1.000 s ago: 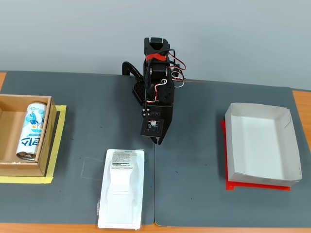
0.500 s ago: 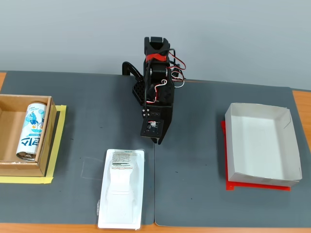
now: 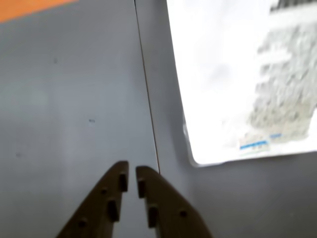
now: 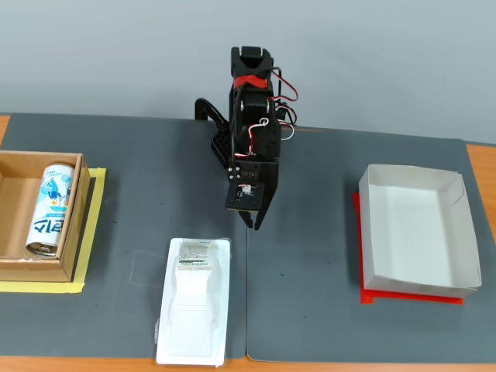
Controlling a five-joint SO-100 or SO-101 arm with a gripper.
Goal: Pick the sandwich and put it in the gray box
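The sandwich [image 4: 194, 302] is a flat white wrapped package with a printed label at its far end. It lies on the dark mat near the front edge in the fixed view, and fills the upper right of the wrist view [image 3: 223, 74]. My gripper [image 4: 254, 221] hangs above the mat, just beyond and right of the sandwich's label end. In the wrist view the gripper [image 3: 132, 171] has its fingers nearly together, with nothing between them. The gray box [image 4: 411, 173], a shallow white tray on a red base, stands empty at the right.
A brown cardboard box [image 4: 15, 260] on yellow tape holds a blue-and-white can [image 4: 53, 208] at the left. A seam between two mats [image 3: 146, 84] runs under the gripper. Orange tabletop [image 3: 29, 7] shows beyond the mat edge.
The arm has risen and straightened a little, and the gripper tip has shifted slightly right. The sandwich, box and can have not moved.
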